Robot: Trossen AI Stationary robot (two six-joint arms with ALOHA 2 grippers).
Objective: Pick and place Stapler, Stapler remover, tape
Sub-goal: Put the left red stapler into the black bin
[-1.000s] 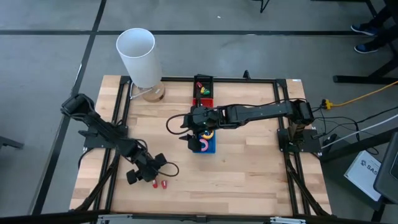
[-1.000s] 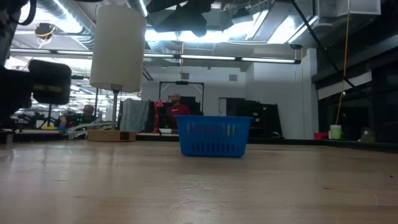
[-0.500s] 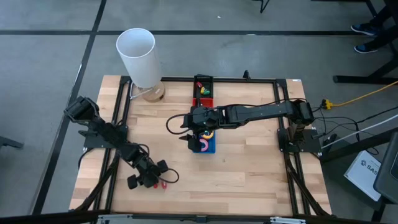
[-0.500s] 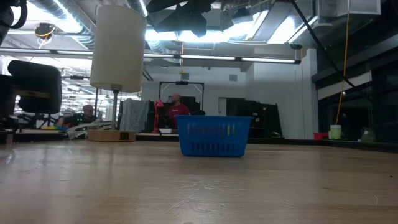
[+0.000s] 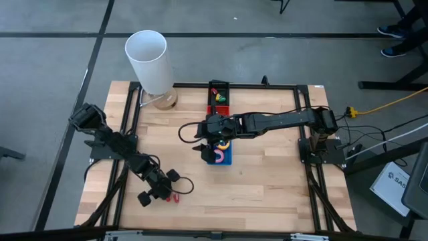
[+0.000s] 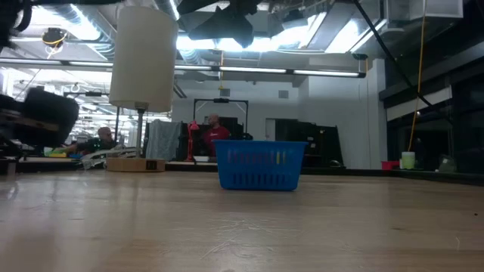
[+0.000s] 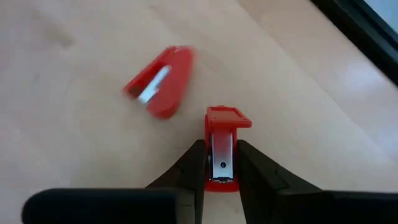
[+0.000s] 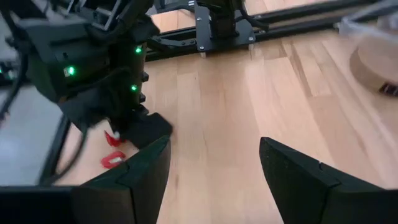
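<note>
Left tool point(image 7: 221, 171) is low at the near-left part of the bench point(image 5: 267, 181), its fingers point(image 7: 193, 165) narrowed against both sides of a small red stapler point(image 7: 222, 152). A second red stapler piece point(image 7: 160, 81) lies just beside it on the wood. Right tool point(image 8: 211, 162) hangs with its fingers spread wide and nothing between them, above the blue basket point(image 5: 221, 155) at mid-bench. Tape rolls point(image 5: 219, 155) lie in that basket. A black tray point(image 5: 219, 95) with small coloured items sits at the far edge
</note>
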